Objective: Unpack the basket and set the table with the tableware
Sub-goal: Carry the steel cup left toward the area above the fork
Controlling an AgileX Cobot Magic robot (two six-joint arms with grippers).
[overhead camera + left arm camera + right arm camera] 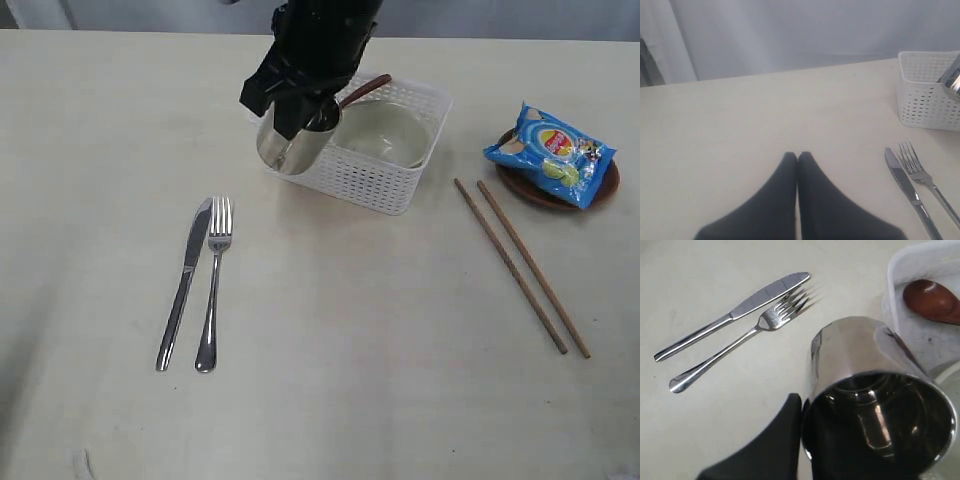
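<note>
My right gripper [300, 112] is shut on the rim of the shiny steel cup [290, 146], which hangs tilted over the left end of the white basket [372, 186]. One finger [790, 412] presses the cup [865, 370] from outside; the other is hidden inside it. In the basket lie a white bowl [386, 131] and a reddish-brown wooden spoon [365, 90]. A steel knife [185, 285] and fork [213, 290] lie side by side on the table [350, 380], with the chopsticks [520, 265] to the right. My left gripper [797, 156] is shut and holds nothing, high over the table left of the knife [907, 187].
A dark brown plate [603, 186] at the far right carries a blue snack bag [548, 152]. The left wrist view shows the basket wall [922, 105] beyond the fork [925, 177]. A grey curtain backs the table's far edge.
</note>
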